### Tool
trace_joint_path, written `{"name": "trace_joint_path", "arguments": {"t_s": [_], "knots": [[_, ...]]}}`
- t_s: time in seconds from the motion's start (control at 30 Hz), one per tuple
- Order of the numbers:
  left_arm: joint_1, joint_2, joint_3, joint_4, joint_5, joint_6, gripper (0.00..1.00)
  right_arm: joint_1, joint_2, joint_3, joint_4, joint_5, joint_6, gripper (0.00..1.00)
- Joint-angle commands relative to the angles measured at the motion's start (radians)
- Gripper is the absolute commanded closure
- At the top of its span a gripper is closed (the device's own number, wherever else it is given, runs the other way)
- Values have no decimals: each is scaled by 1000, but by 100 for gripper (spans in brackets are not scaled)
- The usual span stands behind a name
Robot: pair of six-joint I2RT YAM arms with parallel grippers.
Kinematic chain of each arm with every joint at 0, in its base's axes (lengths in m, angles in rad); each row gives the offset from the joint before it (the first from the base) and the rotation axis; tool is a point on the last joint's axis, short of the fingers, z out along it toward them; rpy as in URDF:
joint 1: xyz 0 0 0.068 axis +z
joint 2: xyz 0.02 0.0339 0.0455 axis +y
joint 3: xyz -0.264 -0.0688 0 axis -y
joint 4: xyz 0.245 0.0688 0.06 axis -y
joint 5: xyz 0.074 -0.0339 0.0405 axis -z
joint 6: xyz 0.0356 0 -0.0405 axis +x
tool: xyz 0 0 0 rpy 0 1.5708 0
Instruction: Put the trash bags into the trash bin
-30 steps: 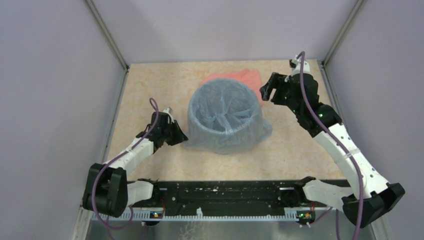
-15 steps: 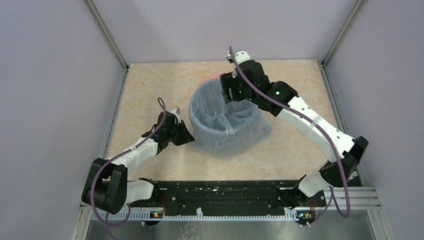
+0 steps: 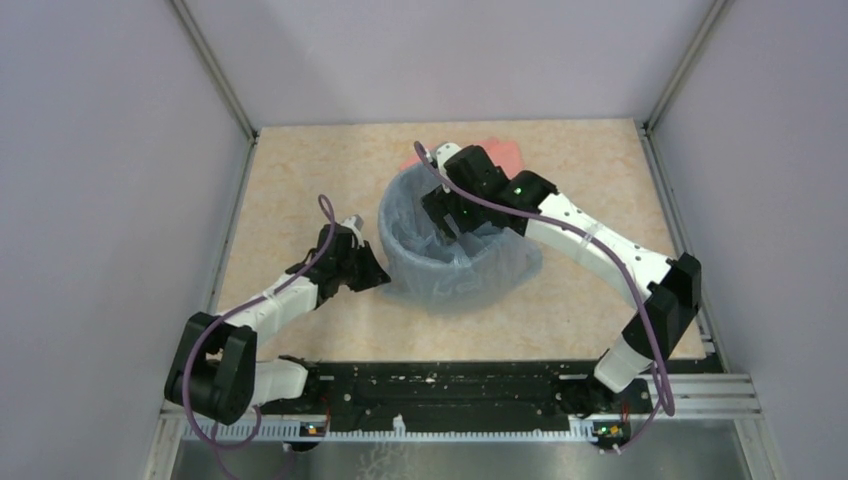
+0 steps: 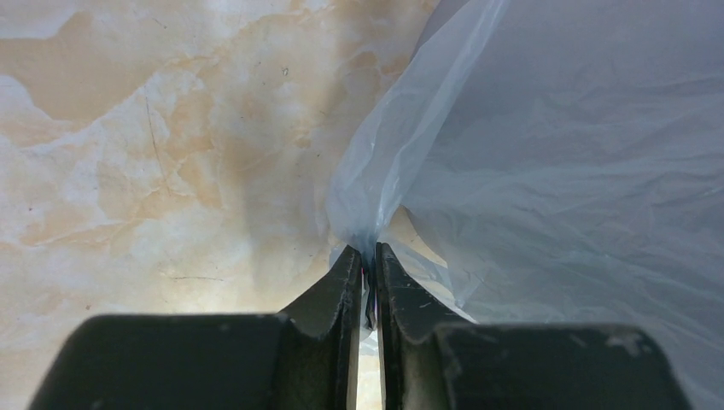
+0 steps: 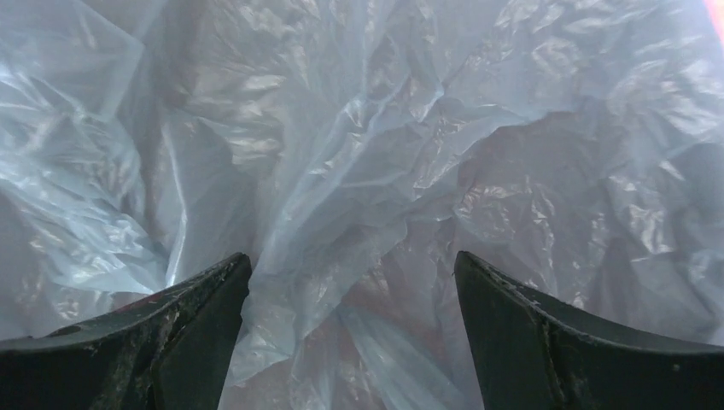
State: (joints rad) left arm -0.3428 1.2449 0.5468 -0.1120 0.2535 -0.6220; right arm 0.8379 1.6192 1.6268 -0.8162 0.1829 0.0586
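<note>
Your right pincer [image 5: 350, 265], wide apart, hangs right above the crumpled trash bag [image 5: 359, 162] inside the trash bin [image 3: 395, 238]; your left pincer [image 4: 367, 256] pinches its edge.

crumpled bag [image 5: 359, 213] crowds the bin [image 3: 393, 222] around the right fingers [image 5: 171, 342]; bare table [image 3: 300, 170] flanks both sides of the bin.

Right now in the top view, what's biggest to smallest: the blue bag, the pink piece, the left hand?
Biggest: blue bag.
Then: left hand, then pink piece. The piece is mostly hidden.
</note>
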Motion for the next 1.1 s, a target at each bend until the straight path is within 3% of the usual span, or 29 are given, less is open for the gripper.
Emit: {"name": "trace_joint_path", "arguments": {"t_s": [0.0,0.47,1.07], "knots": [[-4,11,-11,58,0,14,84,7,37,-30,5,-4,-30,10],[-8,8,-28,66,5,15,85,1,87,-130,129,34,4,3],[-17,-17,-42,61,4,9,87,-11,125,-218,227,53,20,3]]}}
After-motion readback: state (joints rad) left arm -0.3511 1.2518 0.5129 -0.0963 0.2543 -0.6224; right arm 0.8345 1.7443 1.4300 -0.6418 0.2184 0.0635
